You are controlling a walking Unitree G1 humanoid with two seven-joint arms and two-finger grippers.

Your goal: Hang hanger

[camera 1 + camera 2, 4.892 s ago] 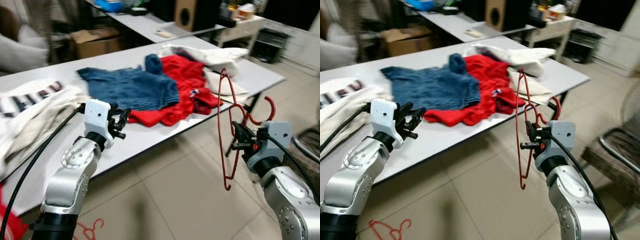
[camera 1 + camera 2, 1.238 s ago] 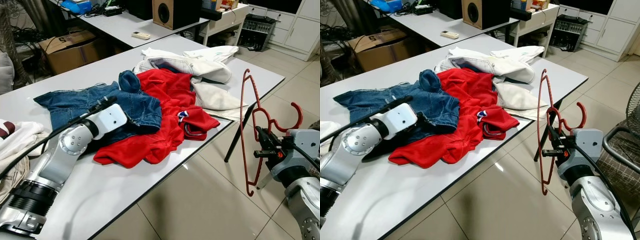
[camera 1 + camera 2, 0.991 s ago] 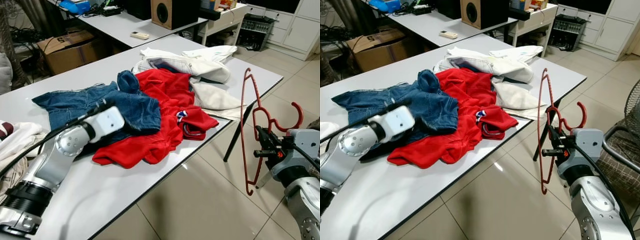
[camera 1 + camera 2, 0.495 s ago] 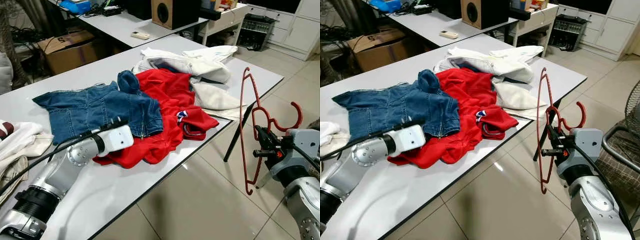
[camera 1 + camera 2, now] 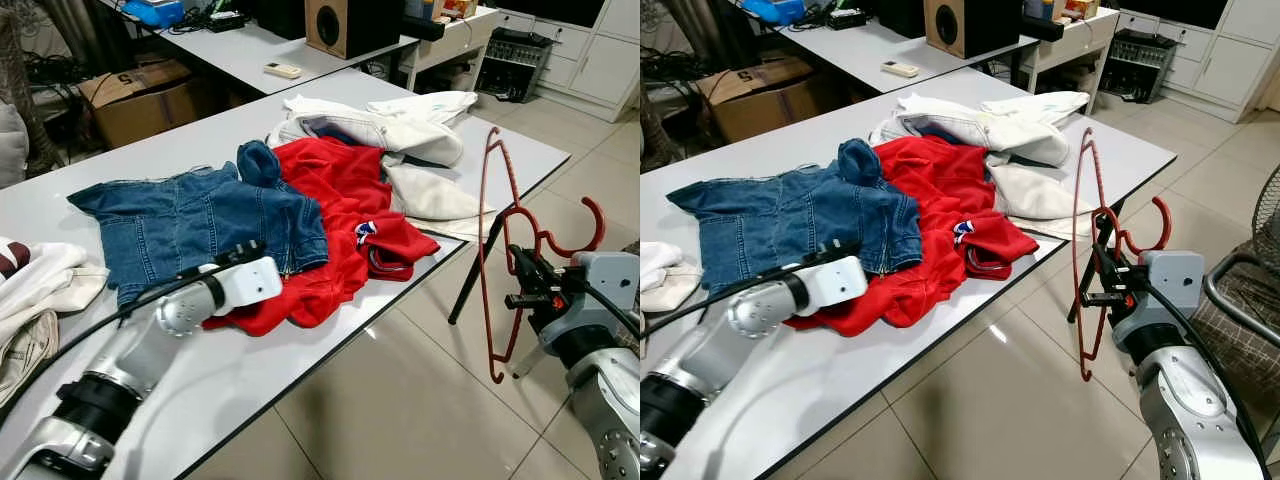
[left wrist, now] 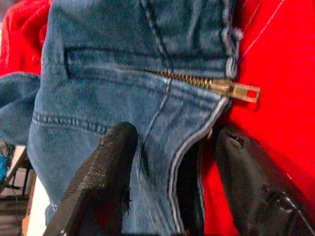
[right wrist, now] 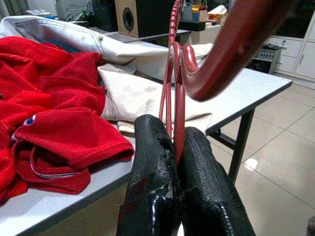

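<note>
Right gripper (image 5: 1098, 283) clamps the hanger (image 5: 1080, 250) at its neck: light, stiff, likely to swing. Left gripper (image 6: 170, 162) open astride the jacket (image 6: 147, 98) hem.

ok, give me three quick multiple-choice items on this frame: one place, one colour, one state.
1. Where is the left end effector?
A. At the denim jacket's zipper edge
B. On the white garments
C. Over the floor

2. What colour is the hanger?
A. Blue
B. Red
C. White

3. What state is the right end effector in?
A. Open and empty
B. Shut on a sleeve
C. Shut on the hanger

Answers:
1. A, the left wrist view shows its fingers open on either side of the jacket's zipper hem, with the red garment beside it.
2. B, its frame is red in both eye views.
3. C, the right wrist view shows both fingers pressed on the hanger's neck, beside the table.
</note>
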